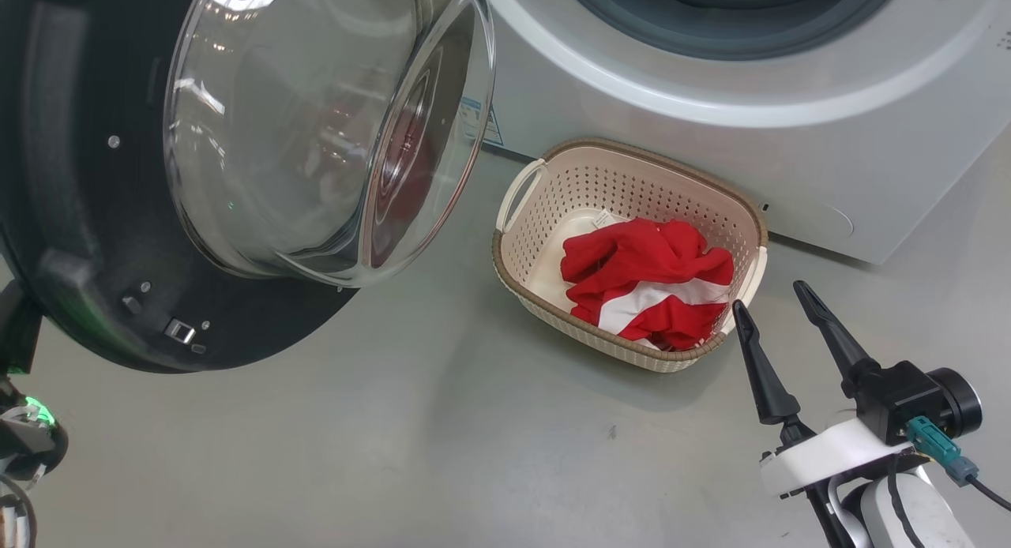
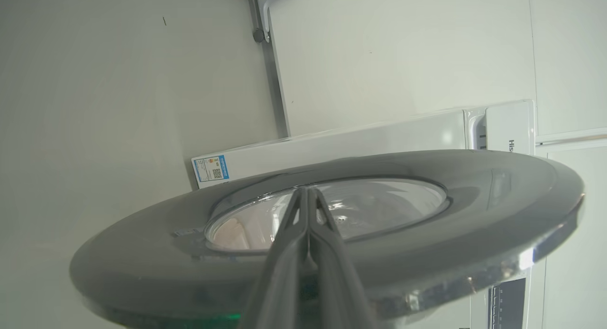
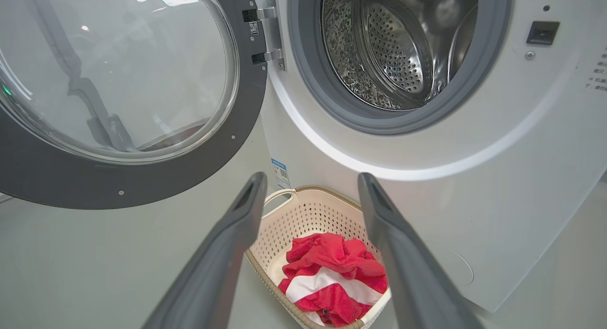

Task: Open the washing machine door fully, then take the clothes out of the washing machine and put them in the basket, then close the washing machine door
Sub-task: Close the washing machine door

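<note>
The clothes are lying bunched in the basket, which is sitting on the floor just in front of the washer. The drum is looking bare as far as the right wrist view is showing it, so closing the door is likely the step in hand. The door is standing swung wide on its hinge, its glass bowl bulging towards the basket.

The left gripper is pointing at the door's outer side, fingers pressed together and holding nothing. Whether the tips are touching the glass cannot be told. The right gripper is hovering just beside the basket's near right corner, fingers spread wide and empty.

To do this well, the left arm should be pushing on the black rim far from the hinge rather than on the glass. It should be following the door's arc with steady pressure until the latch is catching.

The bowl's edge is likely going to be sweeping over the basket's left handle, and the gap there is looking slim. The right gripper is sitting near the door's path, so drawing it back over the open floor at the lower right is giving the door room.
</note>
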Controlling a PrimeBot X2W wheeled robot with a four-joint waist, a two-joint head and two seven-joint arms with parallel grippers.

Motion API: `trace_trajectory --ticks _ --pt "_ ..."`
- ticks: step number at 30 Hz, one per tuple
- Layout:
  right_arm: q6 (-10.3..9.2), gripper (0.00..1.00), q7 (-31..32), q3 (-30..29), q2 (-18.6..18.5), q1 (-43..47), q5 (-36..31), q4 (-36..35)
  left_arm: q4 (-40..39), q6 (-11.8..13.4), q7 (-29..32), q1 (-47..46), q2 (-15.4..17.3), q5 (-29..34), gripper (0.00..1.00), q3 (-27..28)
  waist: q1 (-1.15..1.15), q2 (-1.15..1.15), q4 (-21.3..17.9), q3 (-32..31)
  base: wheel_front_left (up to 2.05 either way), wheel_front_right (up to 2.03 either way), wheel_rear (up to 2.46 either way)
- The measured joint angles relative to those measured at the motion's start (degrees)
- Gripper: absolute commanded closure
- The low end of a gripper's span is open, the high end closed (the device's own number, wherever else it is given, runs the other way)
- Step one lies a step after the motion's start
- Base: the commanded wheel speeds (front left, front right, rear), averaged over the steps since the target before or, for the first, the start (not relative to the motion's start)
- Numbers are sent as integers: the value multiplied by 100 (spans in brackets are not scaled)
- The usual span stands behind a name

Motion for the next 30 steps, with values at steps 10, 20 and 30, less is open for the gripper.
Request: trace_trajectory --ticks 10,20,30 --pt "-3 0 0 32 91 -11 44 5 -366 -91 276 383 -5 -82 100 58 0 0 -117 -44 0 0 0" --pt "-25 0 -8 14 135 -16 57 44 -916 -92 578 771 -167 -137 100 65 0 0 -292 -91 0 0 0" --pt "-49 0 -10 -21 218 -24 110 108 -1646 -92 873 1085 -315 -137 100 87 0 0 -506 -154 0 0 0"
